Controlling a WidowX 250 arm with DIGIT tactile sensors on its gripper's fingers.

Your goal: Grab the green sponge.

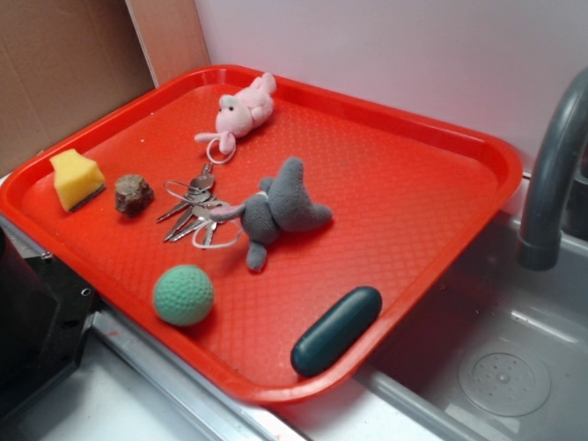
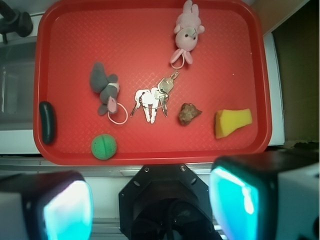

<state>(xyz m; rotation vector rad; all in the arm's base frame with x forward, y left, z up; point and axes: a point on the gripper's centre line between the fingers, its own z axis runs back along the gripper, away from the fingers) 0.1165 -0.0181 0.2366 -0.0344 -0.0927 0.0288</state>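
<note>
my gripper (image 2: 150, 200) hangs high above the near edge of the red tray (image 2: 150, 30), its two blue-lit fingers (image 2: 235, 197) spread wide apart with nothing between them. in the wrist view the green sponge (image 2: 232, 122) lies ahead of me and off to the right, more in line with the right-hand finger than with the gap, and well below me. it sits on the tray near the rim, a yellow wedge; its dark scouring face barely shows from up here. just beside it, toward the tray's middle, is a small brown rock (image 2: 189, 113), apart from it, and past that a bunch of keys (image 2: 152, 100). the pale green dimpled ball (image 2: 104, 146) rests near the tray's front edge, well away from the sponge, on the other side of my centreline.
</note>
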